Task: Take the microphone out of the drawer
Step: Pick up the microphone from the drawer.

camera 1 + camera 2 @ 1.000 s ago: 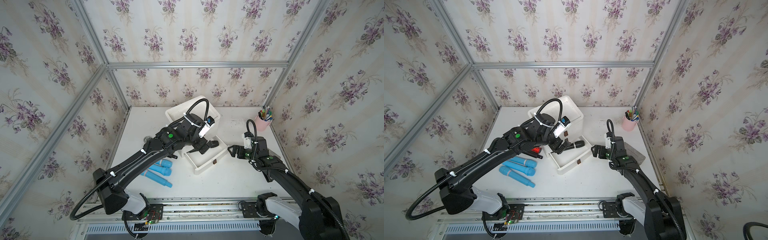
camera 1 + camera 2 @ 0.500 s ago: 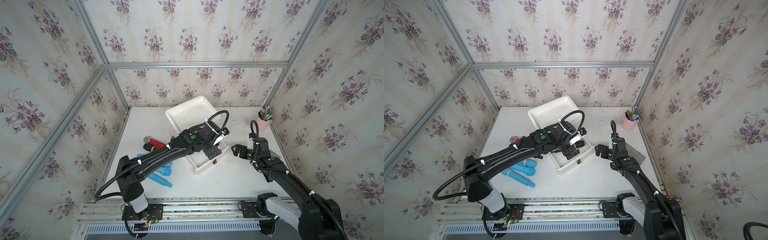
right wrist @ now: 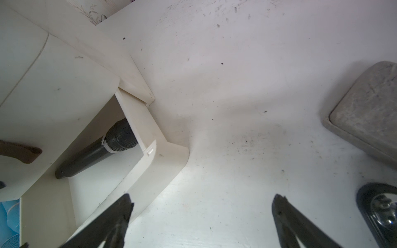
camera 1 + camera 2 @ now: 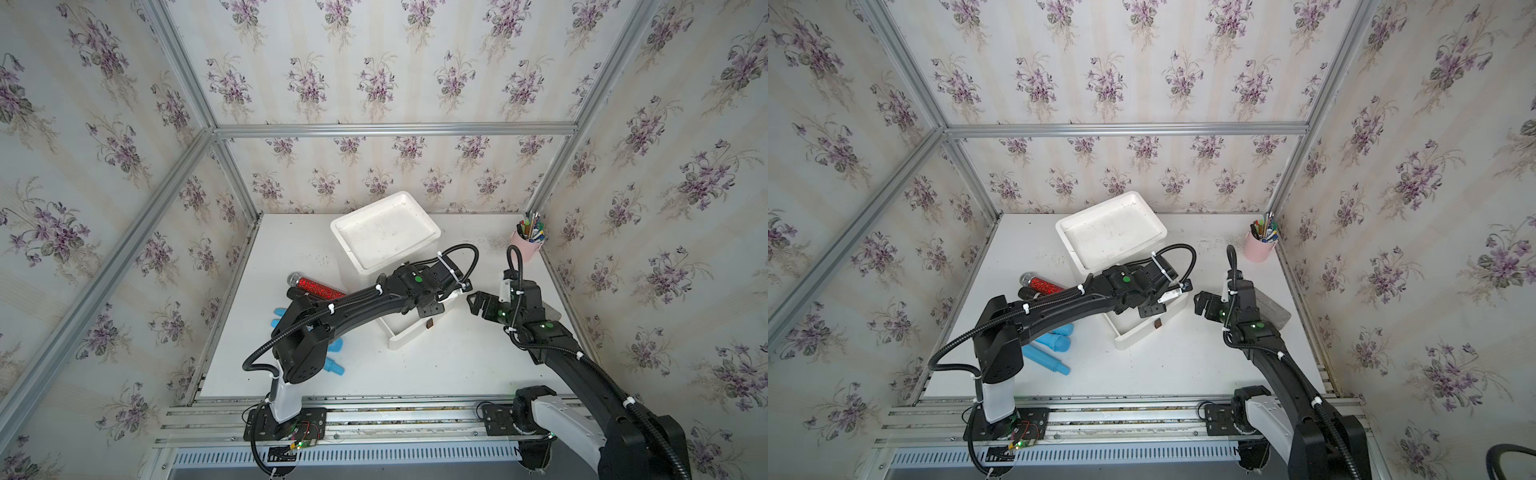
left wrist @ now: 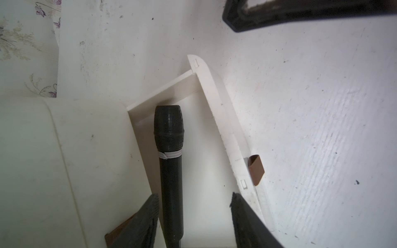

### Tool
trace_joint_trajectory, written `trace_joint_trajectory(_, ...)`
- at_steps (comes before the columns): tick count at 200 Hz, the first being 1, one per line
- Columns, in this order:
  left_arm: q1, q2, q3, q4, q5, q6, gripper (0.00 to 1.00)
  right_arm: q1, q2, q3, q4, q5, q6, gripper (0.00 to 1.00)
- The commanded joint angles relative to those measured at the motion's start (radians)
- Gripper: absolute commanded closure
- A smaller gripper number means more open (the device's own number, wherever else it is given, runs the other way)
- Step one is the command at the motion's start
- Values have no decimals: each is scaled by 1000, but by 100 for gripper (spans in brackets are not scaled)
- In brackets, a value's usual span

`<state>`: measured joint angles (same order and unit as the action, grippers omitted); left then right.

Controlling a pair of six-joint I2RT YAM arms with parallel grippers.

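A black microphone (image 5: 169, 171) lies in the pulled-out white drawer (image 5: 221, 120), along its inner side; the right wrist view also shows the microphone (image 3: 94, 154) there. My left gripper (image 5: 193, 196) reaches down into the drawer (image 4: 411, 332) and straddles the microphone's handle. One finger (image 5: 150, 214) rests against the handle. The other finger stands well apart from it, so the jaws are open. In both top views the left gripper (image 4: 430, 309) hides the microphone. My right gripper (image 3: 203, 197) hovers open and empty over the table, right of the drawer (image 4: 1138, 336).
The white drawer unit (image 4: 386, 237) stands behind the drawer. A red glitter microphone (image 4: 316, 286) and blue cylinders (image 4: 1054, 340) lie left of it. A pink pen cup (image 4: 527, 245) is at the back right. A grey tray (image 3: 365, 111) lies beneath the right arm.
My left arm has lowered and stretched out into the drawer, and its jaws have narrowed around the microphone's handle. The right gripper has drifted slightly to the right and stays open.
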<state>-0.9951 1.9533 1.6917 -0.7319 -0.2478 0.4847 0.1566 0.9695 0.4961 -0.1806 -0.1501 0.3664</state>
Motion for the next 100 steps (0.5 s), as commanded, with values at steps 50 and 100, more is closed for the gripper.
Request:
trace_joint_trajectory(50,33,112,83,20,-19,144,54,-4,-30,-8,7,-14,-10,0)
trace_joint_trajectory(100,62,146,97,18,-1,190,53,-23,-60,-8,-6,17,10,0)
